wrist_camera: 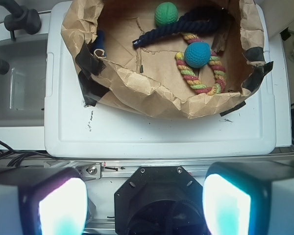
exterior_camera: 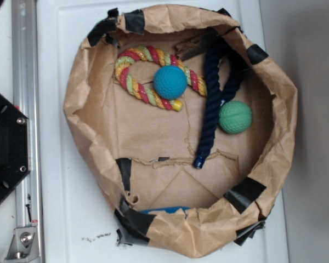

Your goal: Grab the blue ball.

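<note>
- Exterior view: the blue ball [exterior_camera: 170, 82] is sitting inside the brown paper basket [exterior_camera: 85, 115], toward the back, resting in the loop of the multicolored rope ring [exterior_camera: 132, 74] and touching it
- the green ball [exterior_camera: 234, 116] is off to one side, just beside the dark navy rope [exterior_camera: 213, 104], which lies between the two balls, so no mix-up as long as the arm goes for the teal one
- no arm or gripper shows up in the exterior shot at all, only the black base plate [exterior_camera: 5, 148] at the edge
- wrist view: the gripper [wrist_camera: 144, 205] is way back over the base, well apart from the basket, with the whole white tabletop [wrist_camera: 157, 129] between it and the paper wall
- both fingers [wrist_camera: 63, 205] sit at the bottom corners of the frame with a wide gap between them, so the pincer is spread apart and holding nothing
- so progress-wise I'd say basically zero: ball untouched, nothing lifted
- what's left is everything: reach out over the paper rim, drop down onto the blue ball, close on it, lift
- the rope ring hugging the ball could get snagged in the grab, worth watching
</note>
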